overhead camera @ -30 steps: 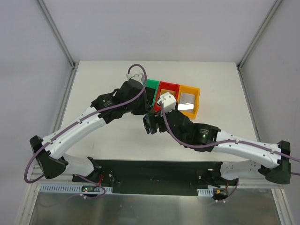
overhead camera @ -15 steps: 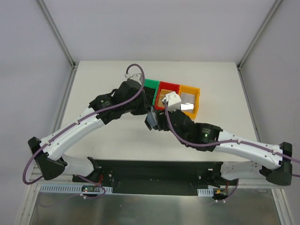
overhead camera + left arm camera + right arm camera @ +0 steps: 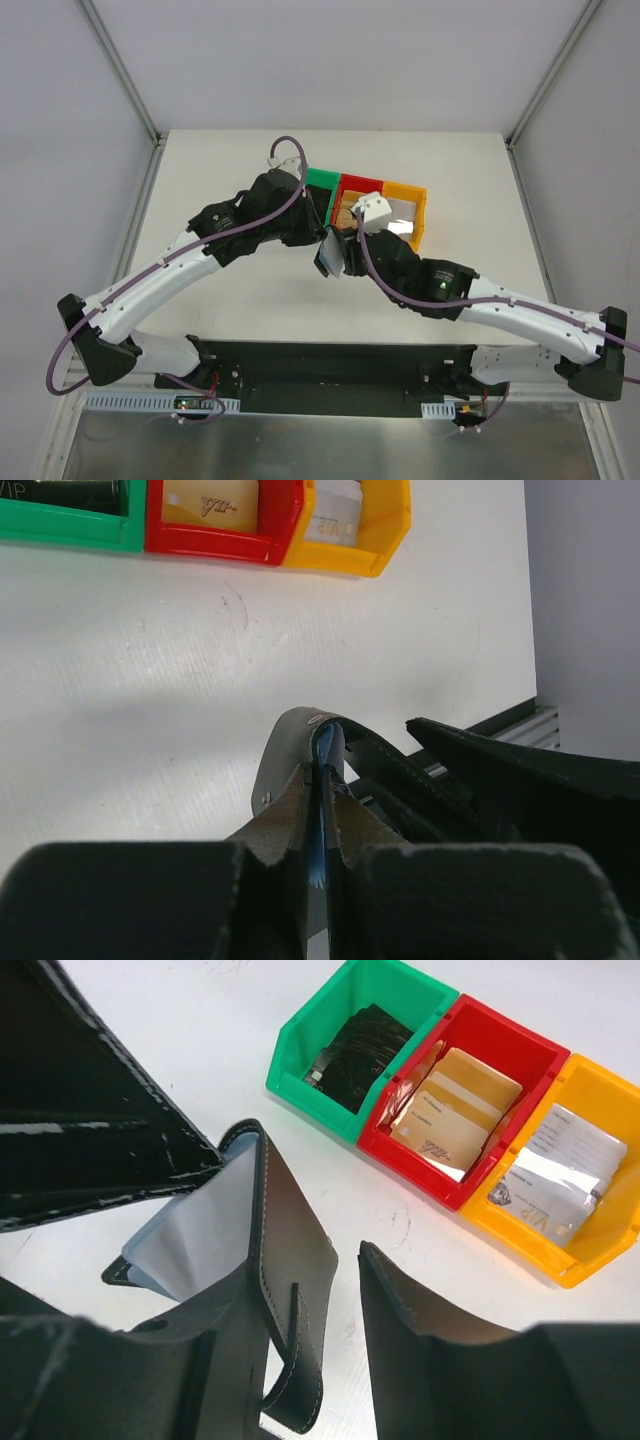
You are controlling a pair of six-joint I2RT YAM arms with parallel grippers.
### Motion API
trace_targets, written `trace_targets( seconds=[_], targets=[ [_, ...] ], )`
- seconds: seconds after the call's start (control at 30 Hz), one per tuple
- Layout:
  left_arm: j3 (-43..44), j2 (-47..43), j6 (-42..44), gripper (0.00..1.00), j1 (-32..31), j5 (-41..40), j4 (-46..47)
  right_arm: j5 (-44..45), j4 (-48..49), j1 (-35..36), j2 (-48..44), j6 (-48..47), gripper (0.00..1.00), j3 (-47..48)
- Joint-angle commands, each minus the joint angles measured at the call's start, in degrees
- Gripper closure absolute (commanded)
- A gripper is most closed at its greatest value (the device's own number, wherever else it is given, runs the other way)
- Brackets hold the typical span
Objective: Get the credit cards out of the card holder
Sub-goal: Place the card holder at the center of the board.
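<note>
Your left gripper is clamped tight on one leaf of the card holder, held over the middle of the table. Your right gripper straddles the other leaf, jaws half open, with a gap at its 3 o'clock finger. At 1 o'clock beyond stand the green bin, red bin and yellow bin.

In the left wrist view the letters "VIP" stand in slanted script on the gold card that lies in the red bin. The same letters, partly cut by the picture edge, show in pale print on the black card in the green bin. The silver card in the yellow bin also carries "VIP". The smaller lines on the cards are too fine to read.
</note>
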Motion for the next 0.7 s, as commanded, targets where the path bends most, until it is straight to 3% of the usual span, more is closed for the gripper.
trace_targets(
  seconds=[0.0,0.07,0.13,0.67],
  targets=[
    [-0.5,-2.7,-1.1,1.0,-0.6,2.2,3.1,-4.7,3.5,-1.7,-2.5,0.1,0.57,-1.8],
    [-0.7,-2.7,-1.1,1.0,-0.6,2.4,3.4,-8.1,4.1,-2.8,-2.5,0.5,0.48,-2.0],
    [-1.1,-2.6,-1.2,1.0,-0.6,2.9,3.8,-9.3,3.6,-3.4,-2.1,1.2,0.5,-1.8],
    [-3.3,-4.3,1.1,1.0,-0.5,5.5,8.0,-19.4,0.8,-7.8,-6.0,0.7,0.97,-1.6]
  ],
)
